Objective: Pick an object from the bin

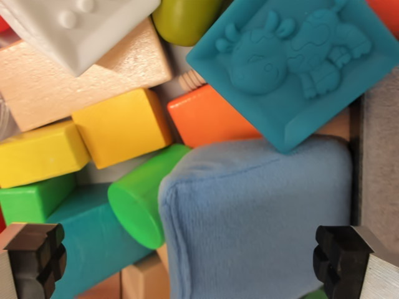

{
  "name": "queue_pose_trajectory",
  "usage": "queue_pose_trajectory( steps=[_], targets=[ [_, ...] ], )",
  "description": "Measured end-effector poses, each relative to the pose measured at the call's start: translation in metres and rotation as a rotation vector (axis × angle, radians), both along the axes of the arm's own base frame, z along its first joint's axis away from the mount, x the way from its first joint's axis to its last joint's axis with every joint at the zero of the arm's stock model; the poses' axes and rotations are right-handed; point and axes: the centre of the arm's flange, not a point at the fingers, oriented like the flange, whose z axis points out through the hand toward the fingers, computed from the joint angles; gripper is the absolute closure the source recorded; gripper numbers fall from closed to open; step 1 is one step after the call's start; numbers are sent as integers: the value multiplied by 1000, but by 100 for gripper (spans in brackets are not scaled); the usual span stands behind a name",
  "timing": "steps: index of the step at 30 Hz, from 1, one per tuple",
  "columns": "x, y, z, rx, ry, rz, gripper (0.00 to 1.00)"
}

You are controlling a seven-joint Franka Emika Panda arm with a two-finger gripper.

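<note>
The wrist view looks straight down into a bin full of toys. A soft blue plush block [255, 218] fills the lower middle, lying between my two black fingertips [37, 255], one at each bottom corner. My gripper [190, 258] is open and spans the plush block without squeezing it. A teal tile with a raised animal figure [293, 62] rests tilted over the plush block's top edge. A green cylinder [140, 199] leans against the plush block's left side.
Packed around are an orange block [209, 118], two yellow blocks [121, 128], a green block [31, 199], a teal block [93, 240], a pale wooden block [75, 81], a white studded tile [75, 25] and an olive cylinder [184, 18]. Grey bin wall [380, 162] runs along the right.
</note>
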Motion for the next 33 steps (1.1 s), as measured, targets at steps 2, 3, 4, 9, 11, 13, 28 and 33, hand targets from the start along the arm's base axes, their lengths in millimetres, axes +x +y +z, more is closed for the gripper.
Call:
queue_pose_trajectory(
  steps=[2,3,4,9,11,13,28,33],
  targets=[
    [0,0,-7,0,0,0,0],
    [0,0,-9,0,0,0,0],
    [-1,0,-12,0,1,0,0],
    [-1,0,-24,0,0,0,0],
    [-1,0,-26,0,-2,0,0],
    [0,0,-27,-1,-3,0,0],
    [0,-1,-28,-2,-4,0,100],
    [0,0,-29,-2,-3,0,100]
  ],
)
